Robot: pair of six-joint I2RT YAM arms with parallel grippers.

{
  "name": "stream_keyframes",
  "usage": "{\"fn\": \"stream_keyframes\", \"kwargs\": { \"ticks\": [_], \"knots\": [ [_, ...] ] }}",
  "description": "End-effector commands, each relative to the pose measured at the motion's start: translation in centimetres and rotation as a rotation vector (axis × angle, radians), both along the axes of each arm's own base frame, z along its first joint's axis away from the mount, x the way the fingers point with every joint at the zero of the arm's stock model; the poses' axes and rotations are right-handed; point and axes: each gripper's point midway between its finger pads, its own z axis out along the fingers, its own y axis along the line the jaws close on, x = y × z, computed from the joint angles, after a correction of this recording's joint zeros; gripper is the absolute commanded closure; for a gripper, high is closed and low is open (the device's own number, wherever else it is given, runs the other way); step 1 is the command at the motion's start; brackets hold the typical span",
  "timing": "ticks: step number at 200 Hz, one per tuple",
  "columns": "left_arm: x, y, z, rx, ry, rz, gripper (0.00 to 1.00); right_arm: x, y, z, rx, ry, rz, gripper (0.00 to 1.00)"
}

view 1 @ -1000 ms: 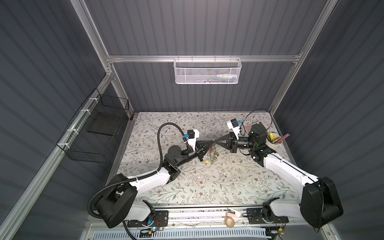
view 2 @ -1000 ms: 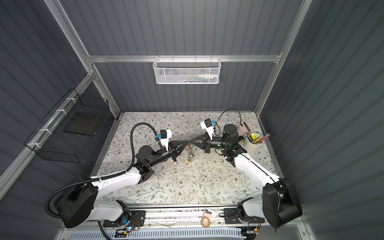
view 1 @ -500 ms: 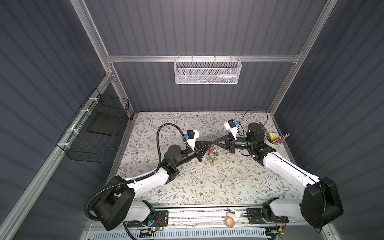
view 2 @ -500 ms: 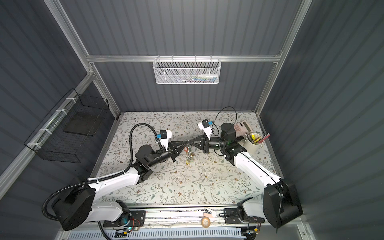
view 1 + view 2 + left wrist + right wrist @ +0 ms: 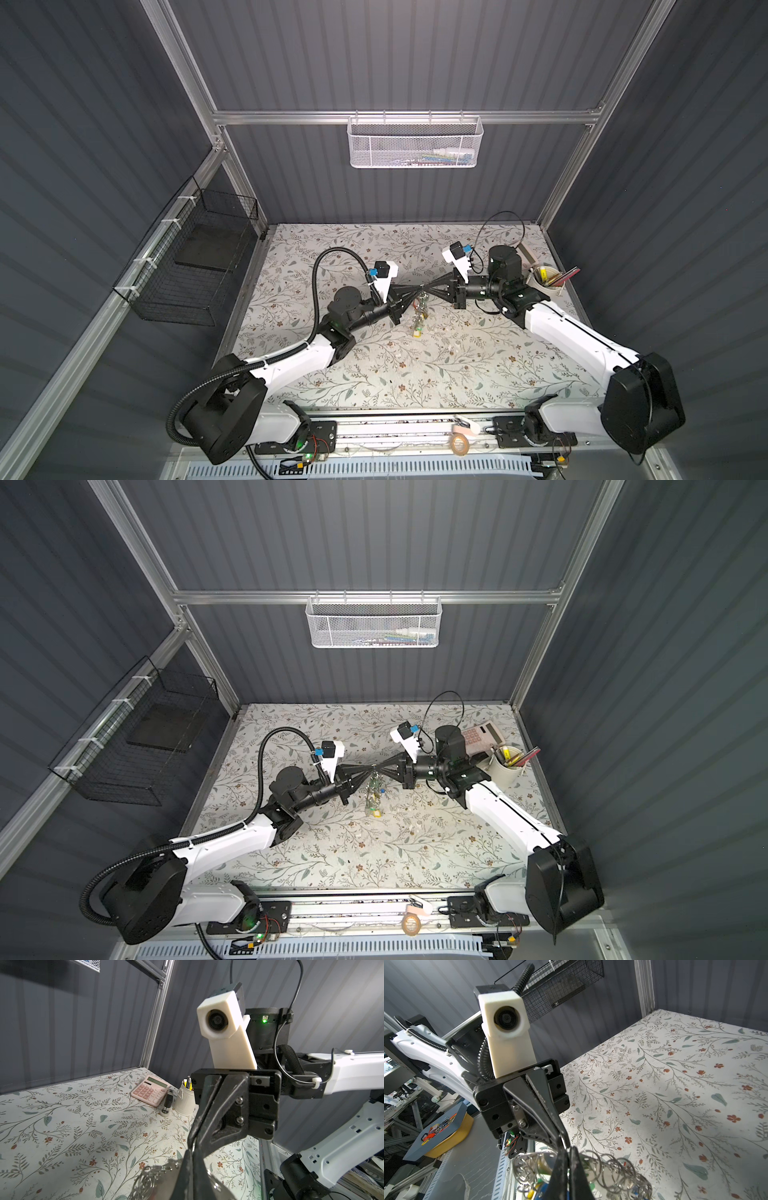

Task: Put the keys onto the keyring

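Both grippers meet tip to tip above the middle of the floral table. In both top views the keyring (image 5: 419, 316) (image 5: 372, 796) hangs from that meeting point, a cluster of silver rings with a yellow tag (image 5: 417, 331) at its low end. My left gripper (image 5: 417, 290) (image 5: 191, 1153) is shut on the keyring's thin wire. My right gripper (image 5: 428, 288) (image 5: 569, 1152) is shut on it from the opposite side. In the right wrist view a row of silver rings (image 5: 612, 1167) fans out behind the fingers. The keys' green tag (image 5: 591, 1186) shows among them. Whether the keys sit on the loop I cannot tell.
A pink calculator (image 5: 482, 737), a black stick (image 5: 168, 1101) and a white cup of pens (image 5: 507, 766) stand at the back right behind the right arm. A white mesh basket (image 5: 415, 141) hangs on the back wall, a black wire basket (image 5: 199, 257) on the left wall.
The right wrist has edged slightly left towards the left gripper. Both grippers stay shut tip to tip with the keyring hanging below.
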Motion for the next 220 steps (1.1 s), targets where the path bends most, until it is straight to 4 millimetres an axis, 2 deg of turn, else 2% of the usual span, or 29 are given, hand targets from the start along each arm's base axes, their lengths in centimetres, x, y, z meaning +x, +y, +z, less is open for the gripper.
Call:
{"fn": "stream_keyframes", "kwargs": {
  "ticks": [1,81,121,151,192,220],
  "knots": [
    [-0.3,0.1,0.1,0.03,-0.028,-0.022,0.97,0.2,0.3,2.0,0.019,-0.065,0.009,1.0],
    [0.1,0.9,-0.5,0.057,0.001,-0.025,0.88,0.3,0.4,1.4,-0.016,-0.069,0.004,1.0],
    [0.4,2.8,-1.0,0.125,0.027,-0.011,0.73,1.0,0.3,0.7,-0.086,-0.099,-0.016,1.0],
    [-0.7,3.7,-1.2,0.245,-0.012,-0.044,0.61,1.0,0.2,0.5,-0.141,-0.144,-0.008,1.0],
    [-0.8,5.4,-0.6,0.462,-0.141,-0.043,0.61,0.2,0.5,0.1,-0.239,-0.22,0.025,1.0],
    [-0.7,5.3,-0.3,0.572,-0.188,-0.104,0.62,-0.7,0.8,0.3,-0.274,-0.239,0.059,1.0]
  ]
}}
